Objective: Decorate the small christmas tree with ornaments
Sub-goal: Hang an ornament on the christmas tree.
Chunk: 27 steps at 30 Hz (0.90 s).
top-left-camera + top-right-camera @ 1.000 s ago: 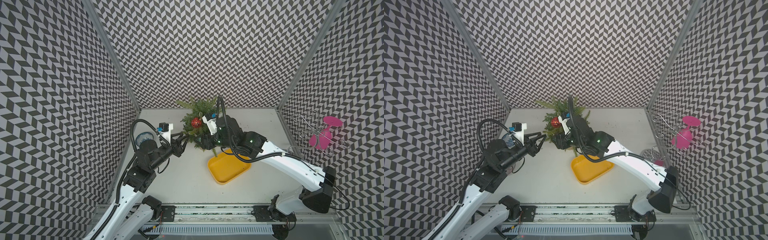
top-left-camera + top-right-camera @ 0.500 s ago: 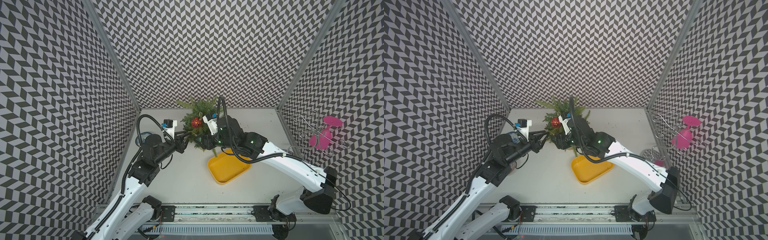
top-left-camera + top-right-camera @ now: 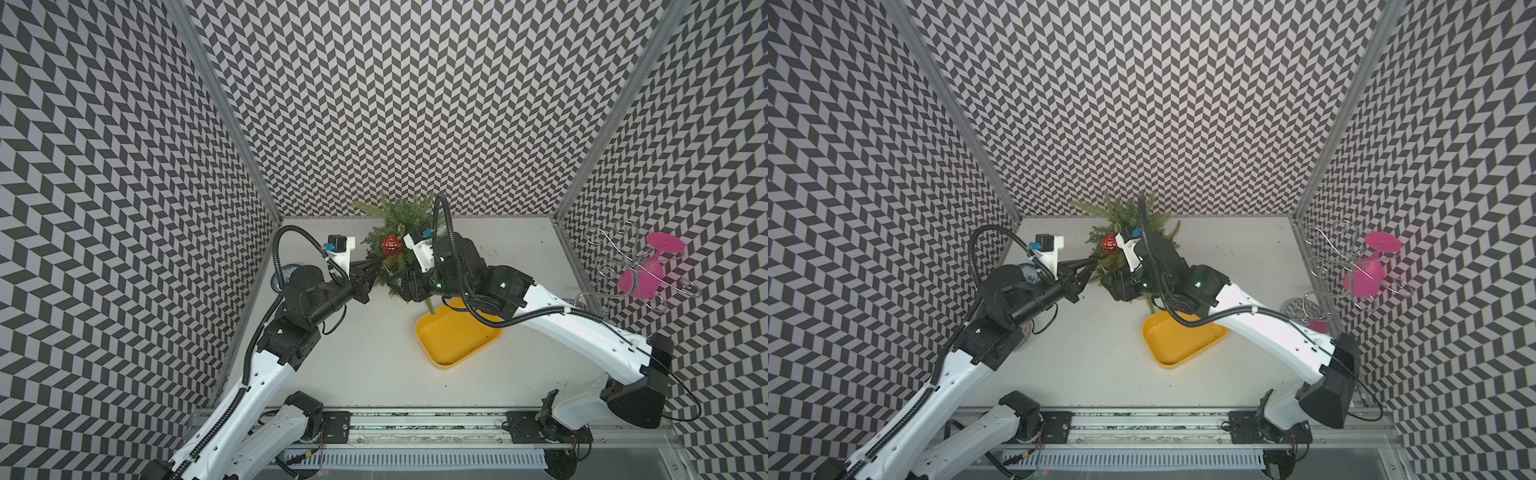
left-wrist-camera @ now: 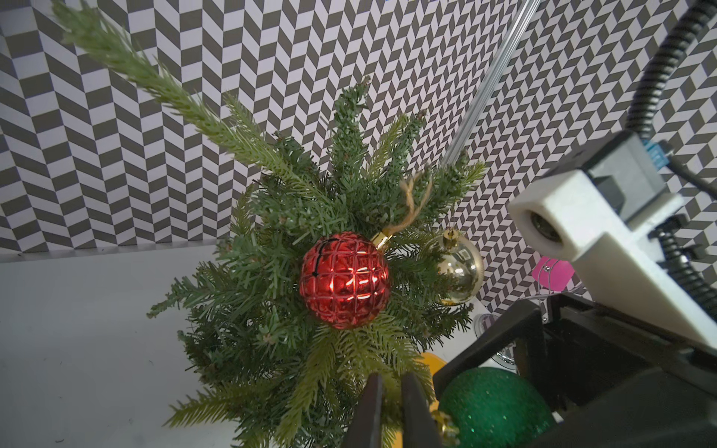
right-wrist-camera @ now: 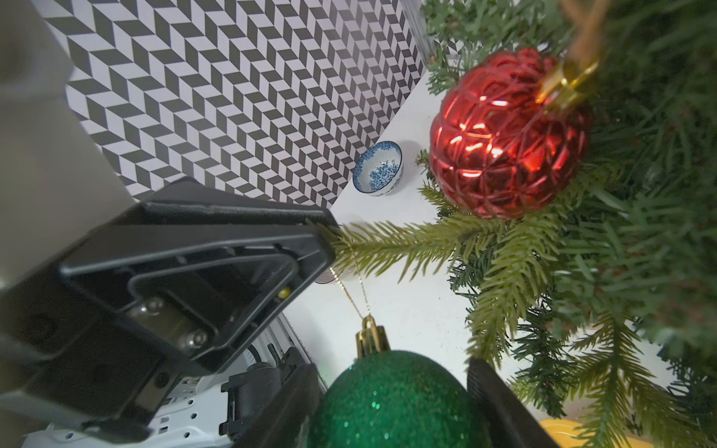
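Note:
The small christmas tree (image 3: 399, 216) (image 3: 1121, 212) stands at the back of the table. A red patterned ornament (image 3: 391, 244) (image 4: 344, 280) (image 5: 508, 135) hangs on it, and a gold ornament (image 4: 459, 271) hangs behind that. My left gripper (image 3: 374, 264) (image 4: 391, 391) is shut on the tip of a low branch (image 5: 388, 244). Just beside it, my right gripper (image 3: 399, 284) (image 5: 394, 366) is opening around the glittery green ornament (image 5: 399, 403) (image 4: 496, 403). The green ornament's thin gold loop (image 5: 355, 287) runs up to the pinched branch.
A yellow tray (image 3: 457, 336) (image 3: 1183, 340) lies right in front of the tree, under my right forearm. A blue-and-white bowl (image 5: 378, 167) (image 3: 282, 274) sits by the left wall. A wire rack with pink glasses (image 3: 640, 266) stands at the right edge.
My left arm has reached in toward the tree and its jaws have closed on the branch tip. My right gripper has stayed by the tree with the green ornament.

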### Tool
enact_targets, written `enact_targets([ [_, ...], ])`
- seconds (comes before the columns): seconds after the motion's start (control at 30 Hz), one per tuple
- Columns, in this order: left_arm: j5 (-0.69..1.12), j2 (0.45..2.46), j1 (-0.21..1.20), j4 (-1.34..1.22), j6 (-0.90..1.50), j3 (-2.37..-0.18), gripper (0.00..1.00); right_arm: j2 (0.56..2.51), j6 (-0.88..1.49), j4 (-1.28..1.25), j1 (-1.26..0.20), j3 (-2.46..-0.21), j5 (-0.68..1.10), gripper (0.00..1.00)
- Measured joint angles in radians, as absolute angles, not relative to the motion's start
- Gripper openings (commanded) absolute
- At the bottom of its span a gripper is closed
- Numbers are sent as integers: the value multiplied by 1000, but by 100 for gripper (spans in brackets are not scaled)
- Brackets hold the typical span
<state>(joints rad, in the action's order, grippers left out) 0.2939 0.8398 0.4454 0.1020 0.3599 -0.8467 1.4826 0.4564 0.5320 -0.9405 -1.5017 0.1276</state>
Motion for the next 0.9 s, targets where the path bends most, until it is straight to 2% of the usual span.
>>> enact_targets([
  [0.1, 294, 840, 445, 102, 359, -847, 8, 1481, 456, 530, -941, -1502, 136, 67],
  [0.4, 294, 840, 445, 102, 357, -847, 9, 1460, 457, 531, -949, -1486, 151, 68],
  [0.8, 293, 832, 445, 104, 361, -847, 29, 1355, 475, 528, -949, -1451, 146, 68],
  [0.9, 293, 820, 445, 105, 361, -847, 29, 1333, 479, 529, -949, -1440, 141, 68],
])
